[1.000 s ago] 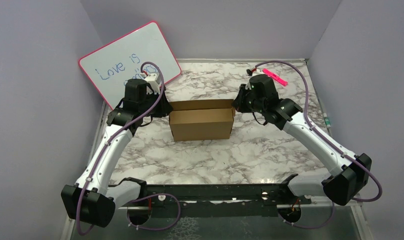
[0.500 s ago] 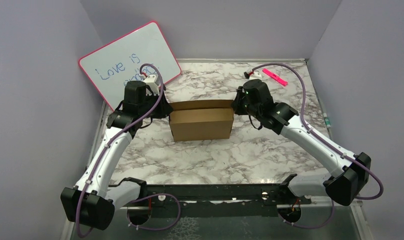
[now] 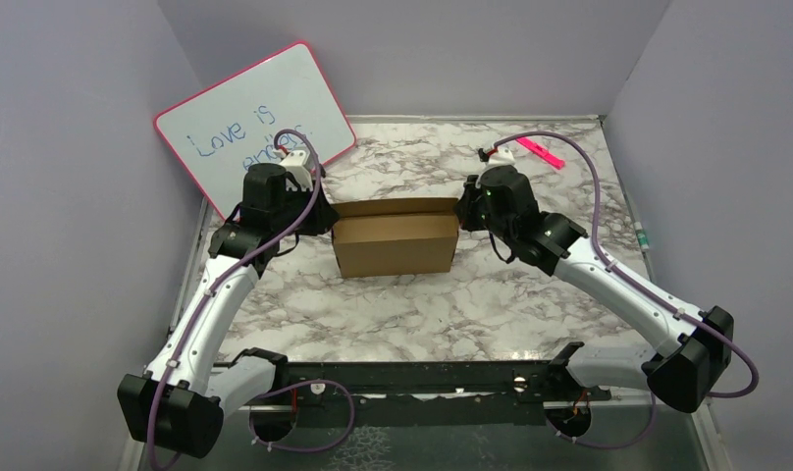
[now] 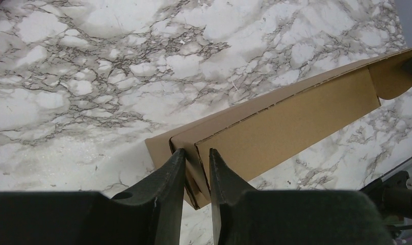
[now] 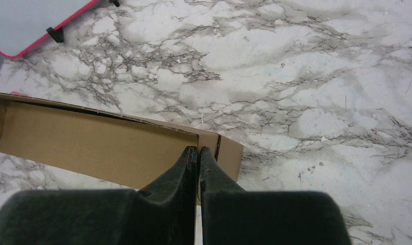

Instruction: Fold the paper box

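The paper box [image 3: 396, 243], a small brown cardboard box with its top open, stands in the middle of the marble table. My left gripper [image 3: 322, 218] is at its left end. In the left wrist view the left gripper [image 4: 196, 155] is still part open around the folded end wall of the box [image 4: 295, 117]. My right gripper [image 3: 461, 210] is at the right end. In the right wrist view the right gripper [image 5: 199, 151] is nearly fully shut, pinching the thin right end wall of the box [image 5: 92, 148] at its top edge.
A pink-framed whiteboard [image 3: 255, 123] leans at the back left, and its corner shows in the right wrist view [image 5: 30, 20]. A pink marker [image 3: 540, 150] lies at the back right. Purple walls close the table on three sides.
My right wrist has turned a little at the box's right end. My left wrist has hardly moved. The box has stayed in place.
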